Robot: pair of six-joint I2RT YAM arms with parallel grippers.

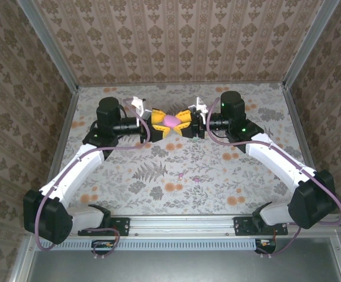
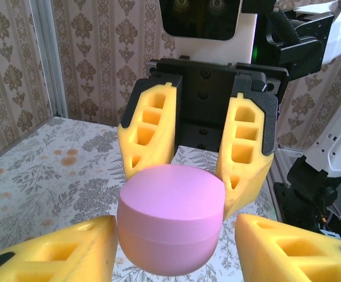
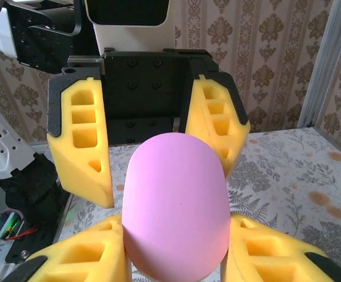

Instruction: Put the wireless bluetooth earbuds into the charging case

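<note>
Charging case [image 1: 171,121] aloft, clear of walls [image 1: 176,41]

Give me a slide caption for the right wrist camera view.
The right tool clamps a pink egg-shaped plastic charging case; the left tool opposite straddles it, open.

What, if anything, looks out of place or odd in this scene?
Nothing looks spilled or damaged. One oddity: the pink charging case is off the table, gripped in mid-air by the right gripper, while the left gripper faces it with jaws loosely around the same case.
</note>
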